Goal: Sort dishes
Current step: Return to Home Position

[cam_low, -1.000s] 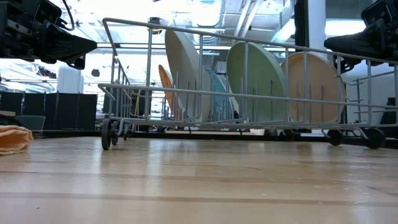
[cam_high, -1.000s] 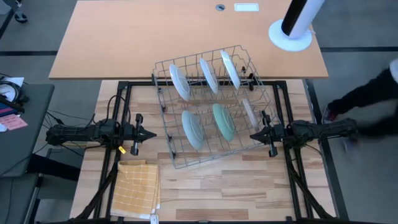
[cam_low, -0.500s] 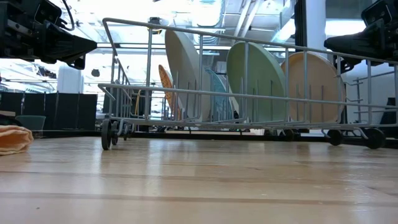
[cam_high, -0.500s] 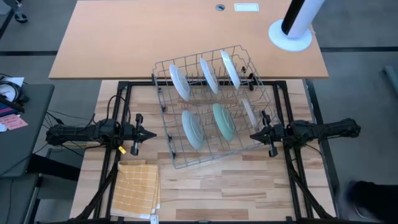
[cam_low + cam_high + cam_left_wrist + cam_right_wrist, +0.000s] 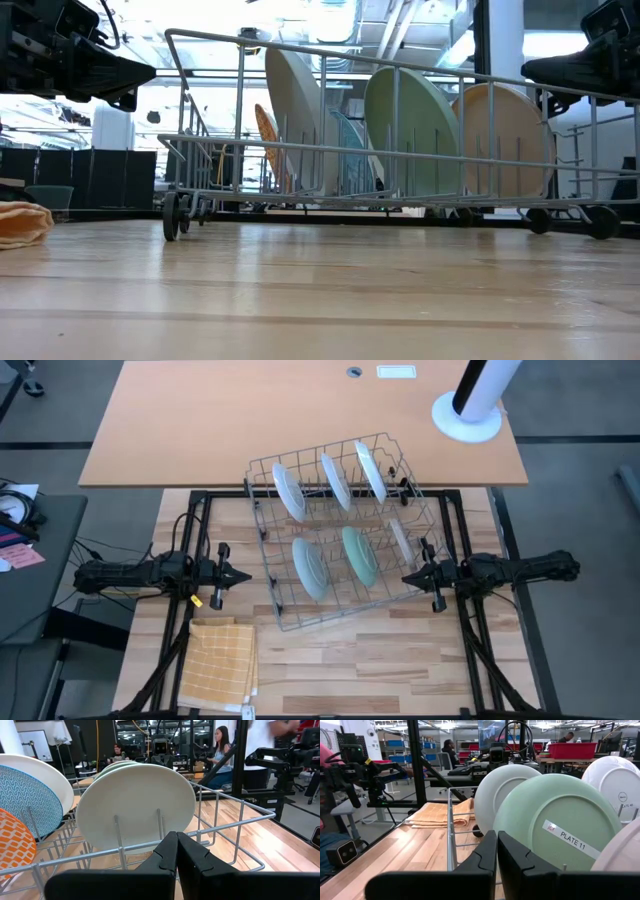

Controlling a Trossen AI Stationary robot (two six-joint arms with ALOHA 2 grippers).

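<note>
Standing on edge in the grey wire rack (image 5: 360,607) at table centre: six plates (image 5: 309,568), three in the far row and three in the near row. Just beside the rack's left side hovers the left gripper (image 5: 247,575), fingers (image 5: 165,859) pressed together, holding nothing. At the rack's right edge, the right gripper (image 5: 405,577), fingers (image 5: 484,860) likewise closed and empty. The yellow checked cloth (image 5: 218,663) lies near the front left corner
</note>
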